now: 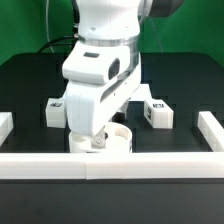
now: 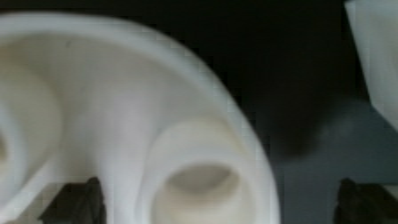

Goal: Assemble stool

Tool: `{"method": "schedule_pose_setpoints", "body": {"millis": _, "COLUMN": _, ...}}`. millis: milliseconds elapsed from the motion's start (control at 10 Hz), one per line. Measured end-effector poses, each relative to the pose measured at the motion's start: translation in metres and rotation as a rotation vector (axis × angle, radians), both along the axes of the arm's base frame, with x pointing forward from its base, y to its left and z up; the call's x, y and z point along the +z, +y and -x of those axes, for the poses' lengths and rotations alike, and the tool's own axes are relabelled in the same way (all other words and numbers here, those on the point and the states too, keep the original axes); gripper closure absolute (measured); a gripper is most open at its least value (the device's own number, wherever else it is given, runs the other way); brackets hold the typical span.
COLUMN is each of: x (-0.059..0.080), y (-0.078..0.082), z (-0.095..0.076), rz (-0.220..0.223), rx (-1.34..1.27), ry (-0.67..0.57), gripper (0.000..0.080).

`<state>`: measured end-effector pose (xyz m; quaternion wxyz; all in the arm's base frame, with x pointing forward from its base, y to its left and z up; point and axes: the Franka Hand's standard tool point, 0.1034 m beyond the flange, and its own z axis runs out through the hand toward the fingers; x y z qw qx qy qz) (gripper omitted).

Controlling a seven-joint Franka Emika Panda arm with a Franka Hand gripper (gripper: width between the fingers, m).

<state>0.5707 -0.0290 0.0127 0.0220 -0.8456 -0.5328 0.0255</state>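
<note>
Wrist view blurred, seat disc (image 2: 125, 110) cut off, gripper (image 2: 217, 202) jaws wide apart, fingertips (image 2: 75, 202) barely showing.

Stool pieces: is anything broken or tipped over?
Nothing stands out. The round seat lies flat by the front rail, under the open gripper; two tagged legs sit either side, with no visible damage.
</note>
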Motion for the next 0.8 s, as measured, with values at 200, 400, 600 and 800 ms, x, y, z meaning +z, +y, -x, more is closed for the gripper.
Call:
{"method": "schedule_pose_setpoints", "body": {"millis": 200, "x": -0.0003, "y": -0.0013, "z": 0.0003, "rz": 0.000, "rx": -0.003, "ry": -0.001, "gripper": 0.0150}}
{"method": "schedule_pose_setpoints", "body": {"millis": 400, "x": -0.0006, "y": -0.0013, "z": 0.0004, "rz": 0.000, "rx": -0.003, "ry": -0.001, "gripper": 0.0176}}
{"method": "schedule_pose_setpoints", "body": {"millis": 600, "x": -0.0003, "y": -0.0013, "z": -0.0001, "rz": 0.000, "rx": -0.003, "ry": -0.002, "gripper": 0.0355}}
{"method": "schedule_pose_setpoints", "body": {"millis": 800, "x": -0.0002, "y": -0.0013, "z": -0.0003, "rz": 0.000, "rx": -0.003, "ry": -0.002, "gripper": 0.0478}}
